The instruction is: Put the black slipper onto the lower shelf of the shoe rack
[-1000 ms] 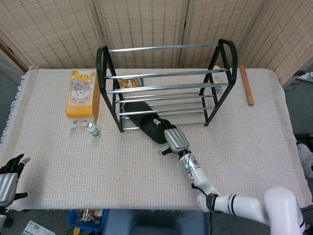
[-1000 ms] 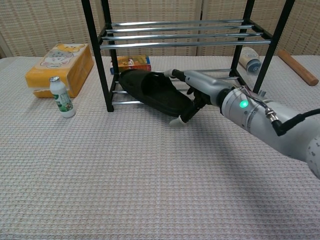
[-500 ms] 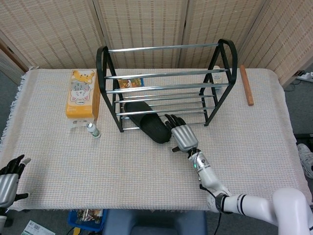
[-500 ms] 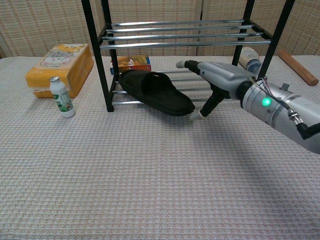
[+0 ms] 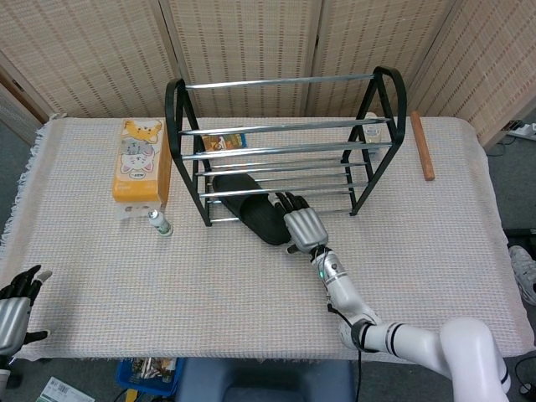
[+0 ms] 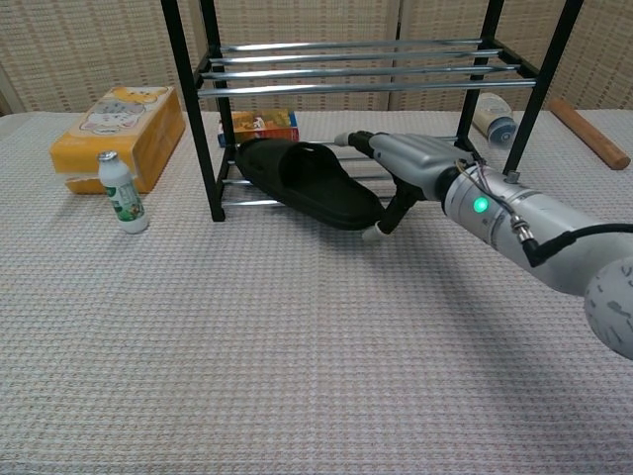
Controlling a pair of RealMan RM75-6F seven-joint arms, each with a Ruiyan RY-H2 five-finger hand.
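Observation:
The black slipper (image 5: 249,209) (image 6: 307,183) lies slanted across the front of the shoe rack (image 5: 178,109) (image 6: 212,148). Its far end rests on the lower shelf's chrome bars, while its near end sticks out over the tablecloth. My right hand (image 5: 302,227) (image 6: 407,170) is at that near end, fingers stretched out along the slipper's right side and thumb pointing down beside its tip. It grips nothing. At the table's front left corner in the head view, my left hand (image 5: 15,305) stays idle, fingers apart.
An orange tissue box (image 5: 141,159) (image 6: 119,134) and a small bottle (image 5: 159,223) (image 6: 121,193) stand left of the rack. A small carton (image 5: 224,141) (image 6: 262,126) lies behind it. At the right are a white bottle (image 5: 371,126) (image 6: 492,117) and a wooden stick (image 5: 421,145) (image 6: 588,132).
My right hand drew off from the slipper to the right, then came back left to its near end. The slipper has barely shifted. The left hand stayed put.

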